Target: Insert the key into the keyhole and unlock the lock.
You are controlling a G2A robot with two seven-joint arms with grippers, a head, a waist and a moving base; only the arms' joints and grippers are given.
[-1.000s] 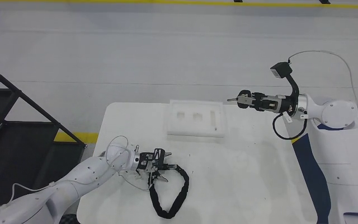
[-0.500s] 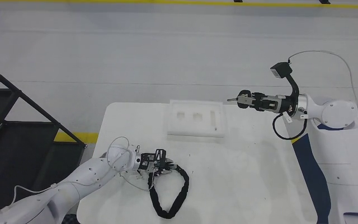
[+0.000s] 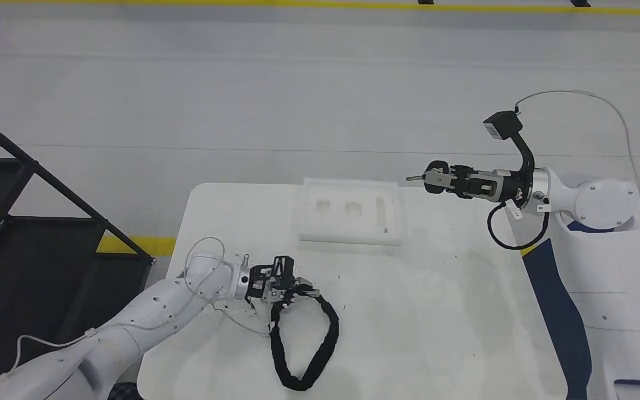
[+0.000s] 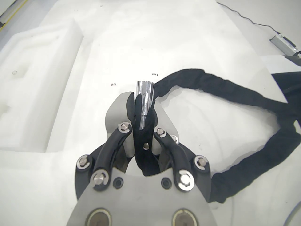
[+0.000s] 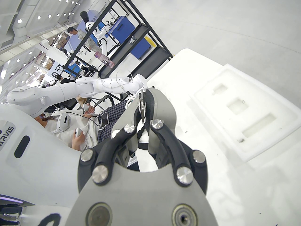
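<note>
Left pincer (image 4: 141,116) tight around lock (image 4: 145,92) barrel; right pincer (image 5: 144,101) tight around key (image 3: 412,179).

Dark lettering stood on a white sign (image 5: 56,71) in the room behind the table (image 3: 450,330), beside a black shelf rack (image 5: 154,56), while no label or number was readable on the table's things.

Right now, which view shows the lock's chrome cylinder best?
Left wrist view: the chrome cylinder stands close-up, clamped in the left gripper. Top view: a speck beside the black chain; right wrist view: hidden behind the right gripper.
</note>
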